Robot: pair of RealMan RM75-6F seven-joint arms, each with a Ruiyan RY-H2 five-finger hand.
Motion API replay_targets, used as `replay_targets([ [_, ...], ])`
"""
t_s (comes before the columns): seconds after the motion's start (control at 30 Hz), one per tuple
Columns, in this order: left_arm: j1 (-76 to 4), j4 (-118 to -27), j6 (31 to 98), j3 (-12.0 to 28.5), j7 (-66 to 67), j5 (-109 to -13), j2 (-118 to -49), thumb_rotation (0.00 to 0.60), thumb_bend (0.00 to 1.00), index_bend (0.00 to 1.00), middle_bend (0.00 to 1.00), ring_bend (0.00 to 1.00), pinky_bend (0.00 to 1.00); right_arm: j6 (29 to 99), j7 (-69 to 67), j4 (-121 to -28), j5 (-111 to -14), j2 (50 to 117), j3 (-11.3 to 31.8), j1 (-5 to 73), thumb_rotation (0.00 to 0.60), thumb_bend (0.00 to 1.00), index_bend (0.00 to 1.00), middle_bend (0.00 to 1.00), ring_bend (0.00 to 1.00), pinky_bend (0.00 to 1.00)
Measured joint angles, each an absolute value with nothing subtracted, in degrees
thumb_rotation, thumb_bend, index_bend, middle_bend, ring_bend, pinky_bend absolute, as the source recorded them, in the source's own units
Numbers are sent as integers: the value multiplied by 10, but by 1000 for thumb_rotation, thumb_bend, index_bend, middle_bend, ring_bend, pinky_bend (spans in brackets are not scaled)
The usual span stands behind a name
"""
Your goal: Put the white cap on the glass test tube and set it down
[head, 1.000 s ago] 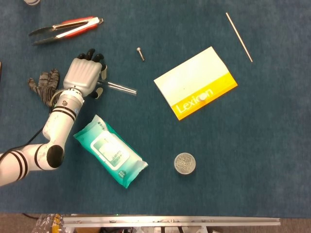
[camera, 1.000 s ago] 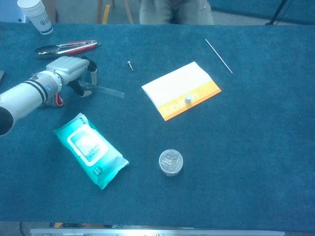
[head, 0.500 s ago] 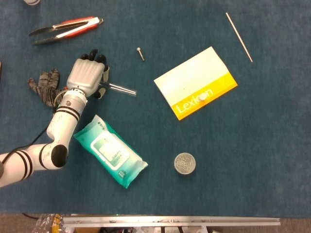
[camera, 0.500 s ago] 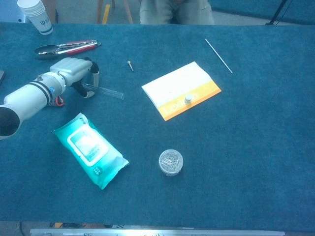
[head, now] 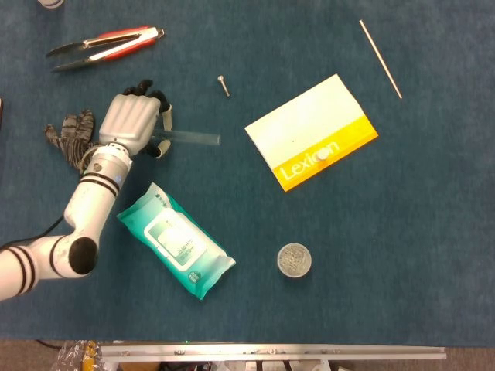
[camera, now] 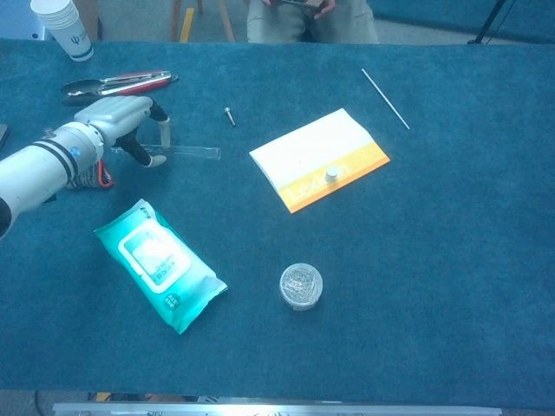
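glass test tube pinched by left hand | white cap on booklet | screw near

Left hand: pale silver-grey shell over the back, smooth and boxy, black fingers, whitish index and thumb tips. Left arm: glossy white tubular segments, black ring bands at the wrist and near the elbow, round black cap on the elbow joint. Thin dark cable trails off by the forearm. Small blue mark at the wrist in chest view.
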State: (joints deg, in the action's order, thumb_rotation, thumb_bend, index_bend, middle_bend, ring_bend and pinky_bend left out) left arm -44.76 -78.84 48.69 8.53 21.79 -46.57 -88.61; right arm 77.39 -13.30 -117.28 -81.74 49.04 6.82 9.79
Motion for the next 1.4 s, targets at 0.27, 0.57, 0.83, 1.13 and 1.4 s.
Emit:
replay_targets([
  [0.27, -410, -890, 495, 104, 123, -486, -815, 600, 297, 573, 283, 90, 140, 751, -111, -1167, -802, 497, 76, 116, 600, 329, 456, 238, 60, 175],
  [0.57, -363, -997, 506, 122, 11, -552, -728, 600, 297, 573, 284, 90, 140, 697, -48, -1162, -790, 515, 89, 166, 600, 329, 456, 238, 60, 175],
  [0.83, -334, -1050, 518, 114, -30, -614, -681, 600, 297, 570, 284, 90, 140, 644, 9, -1140, -775, 571, 96, 222, 600, 329, 456, 238, 61, 175],
  [1.13, -313, -1078, 538, 97, -53, -660, -659, 600, 297, 570, 284, 90, 140, 596, 68, -1098, -734, 645, 98, 272, 600, 329, 456, 238, 61, 175],
  [1.4, -305, -1088, 549, 87, -58, -678, -648, 600, 297, 570, 284, 90, 140, 569, 125, -1066, -698, 695, 92, 303, 600, 329, 456, 238, 61, 175],
])
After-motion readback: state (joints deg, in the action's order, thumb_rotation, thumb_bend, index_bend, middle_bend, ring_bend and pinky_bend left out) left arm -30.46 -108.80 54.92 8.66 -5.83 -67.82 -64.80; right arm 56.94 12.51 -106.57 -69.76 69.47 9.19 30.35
